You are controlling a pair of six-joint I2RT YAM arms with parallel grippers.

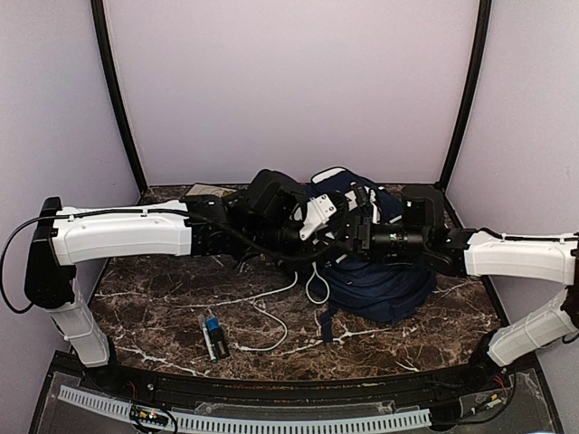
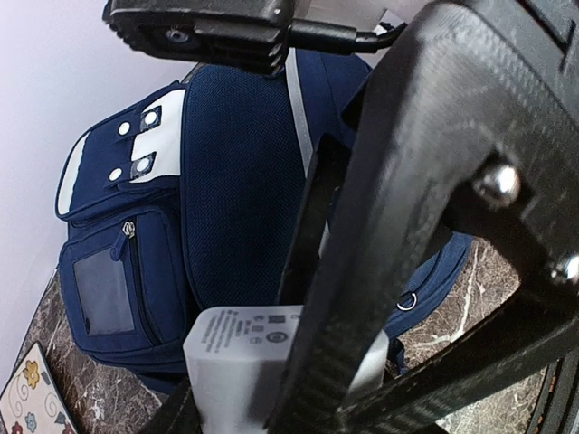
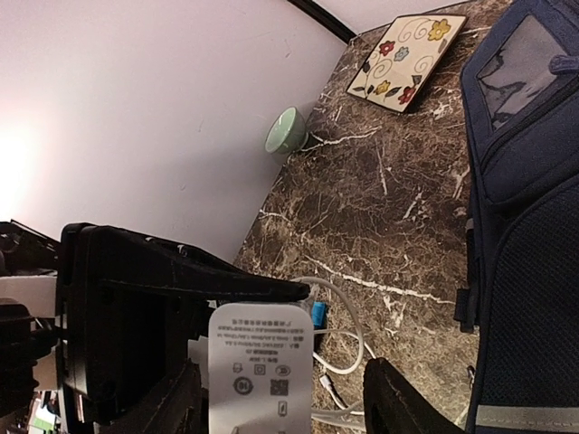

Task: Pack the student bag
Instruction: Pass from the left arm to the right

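Marble table; student bag below jaws

My jaws clamp a white charger at 6 o'clock. Behind it the student bag fills the middle, its clear-window pocket at 9 o'clock. A flowered tile lies on the marble bench at 7 o'clock. A black housing hangs at 12 o'clock.
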